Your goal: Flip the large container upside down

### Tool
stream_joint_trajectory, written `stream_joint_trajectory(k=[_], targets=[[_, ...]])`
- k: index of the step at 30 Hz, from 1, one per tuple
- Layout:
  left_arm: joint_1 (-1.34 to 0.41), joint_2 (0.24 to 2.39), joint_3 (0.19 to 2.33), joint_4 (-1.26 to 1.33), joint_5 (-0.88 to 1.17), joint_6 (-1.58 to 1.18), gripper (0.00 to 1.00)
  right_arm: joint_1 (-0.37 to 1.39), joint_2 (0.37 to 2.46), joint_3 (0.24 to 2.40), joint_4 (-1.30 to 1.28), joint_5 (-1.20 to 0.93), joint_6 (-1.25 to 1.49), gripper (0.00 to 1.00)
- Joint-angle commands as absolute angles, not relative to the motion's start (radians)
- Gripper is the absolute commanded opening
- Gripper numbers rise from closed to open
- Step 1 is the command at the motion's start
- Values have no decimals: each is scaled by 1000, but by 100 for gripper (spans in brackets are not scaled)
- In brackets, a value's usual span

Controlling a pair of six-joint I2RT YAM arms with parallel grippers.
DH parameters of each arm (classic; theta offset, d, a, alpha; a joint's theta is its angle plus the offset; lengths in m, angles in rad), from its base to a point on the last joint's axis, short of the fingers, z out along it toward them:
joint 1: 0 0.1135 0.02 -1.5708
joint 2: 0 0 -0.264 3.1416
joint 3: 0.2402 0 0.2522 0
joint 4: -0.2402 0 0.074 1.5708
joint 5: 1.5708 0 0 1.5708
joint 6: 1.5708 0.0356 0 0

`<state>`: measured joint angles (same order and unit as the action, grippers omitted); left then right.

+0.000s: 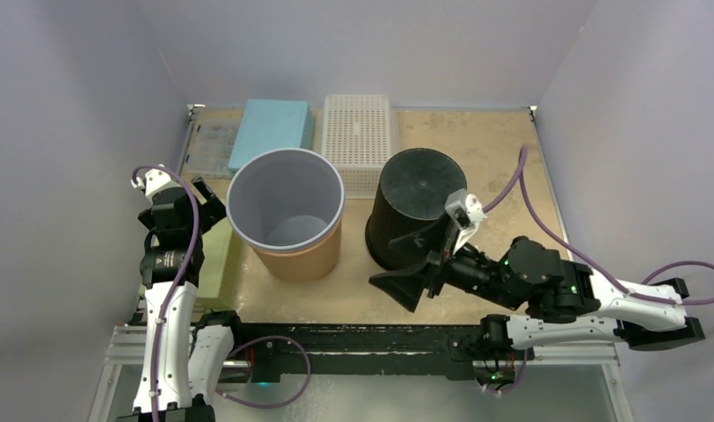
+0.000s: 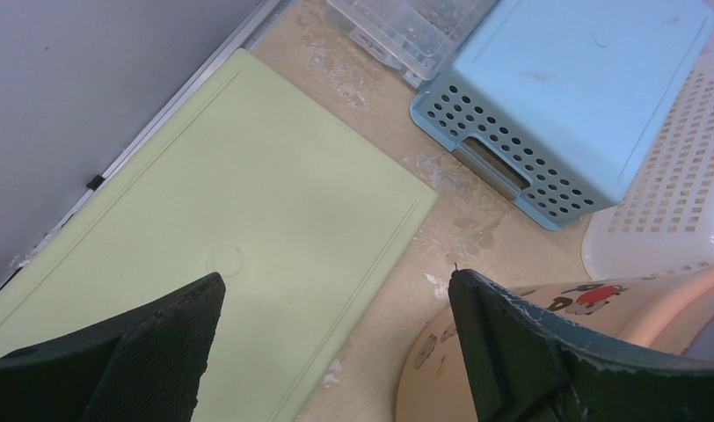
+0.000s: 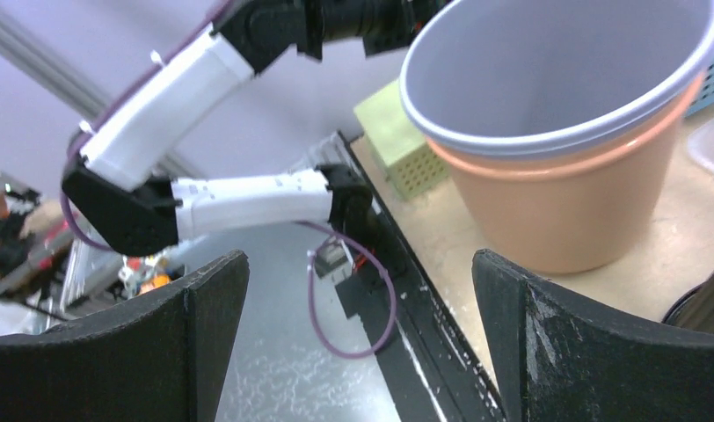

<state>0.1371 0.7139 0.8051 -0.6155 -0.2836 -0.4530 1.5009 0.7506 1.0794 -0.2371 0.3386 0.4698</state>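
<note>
Your black bin [image 1: 415,189] stood inverted near the tabletop's [image 1: 499,145] middle; right gripper [image 3: 355,281] and left gripper [image 2: 336,286] gaped empty. Probably done.

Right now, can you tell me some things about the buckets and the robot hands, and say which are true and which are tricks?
1. The black bucket stands upside down with its flat bottom facing up. True.
2. The orange bucket is lying on its side. False: it stands upright with its mouth open to the top.
3. The right hand is squeezing the black bucket. False: it is open, with nothing between its fingers.
4. The left hand is open. True.
5. The blue basket is closer to the arms than the orange bucket. False: it sits behind it, at the far side, next to the white basket.
</note>
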Motion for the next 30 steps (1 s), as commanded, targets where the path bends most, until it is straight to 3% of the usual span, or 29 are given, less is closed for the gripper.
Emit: stream_joint_trajectory(k=[1, 10, 14, 30], targets=[[143, 708, 804, -586, -278, -454, 98, 1503, 809, 1143, -270, 594, 479, 99], [142, 710, 802, -584, -275, -454, 98, 1502, 1173, 1458, -793, 1056, 609, 99], [142, 711, 802, -584, -275, -454, 98, 1497, 1236, 1488, -889, 1167, 644, 99], [141, 712, 801, -583, -268, -453, 98, 1210, 1327, 1475, -991, 1155, 648, 99]])
